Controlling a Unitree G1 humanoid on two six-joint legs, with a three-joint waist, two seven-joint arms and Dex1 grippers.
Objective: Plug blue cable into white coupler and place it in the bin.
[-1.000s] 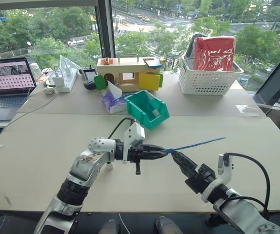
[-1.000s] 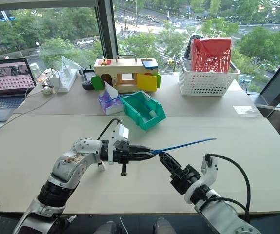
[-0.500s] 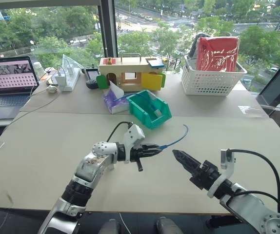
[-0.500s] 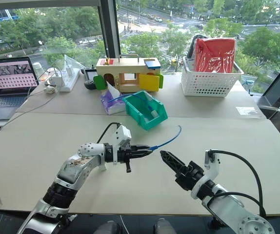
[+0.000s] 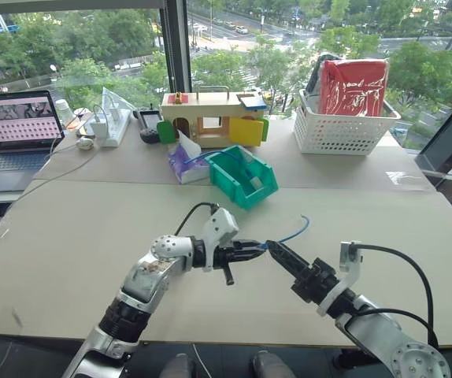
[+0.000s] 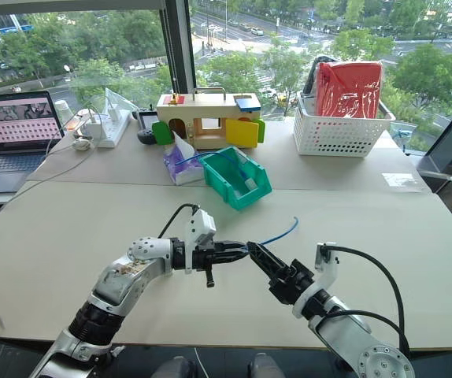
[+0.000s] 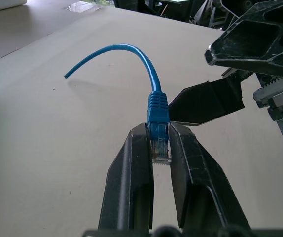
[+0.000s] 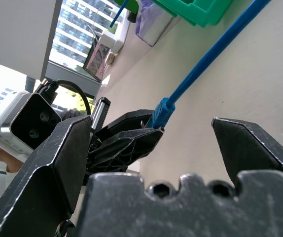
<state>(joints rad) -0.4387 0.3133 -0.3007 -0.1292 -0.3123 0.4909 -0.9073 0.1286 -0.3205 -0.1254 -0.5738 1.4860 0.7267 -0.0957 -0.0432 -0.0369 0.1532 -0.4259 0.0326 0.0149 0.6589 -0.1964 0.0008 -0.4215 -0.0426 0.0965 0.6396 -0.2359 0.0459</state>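
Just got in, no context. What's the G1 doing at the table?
The left pincer is shut on the plug end of the blue cable, holding it above the table with the free end curving away. The right pincer is open, its tips close beside that plug. The bin sits farther back; a small white piece inside may be the white coupler. Nothing is plugged in yet.

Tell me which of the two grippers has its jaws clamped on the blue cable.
The left gripper, pinching the blue cable at its plug; the right gripper is open beside it.
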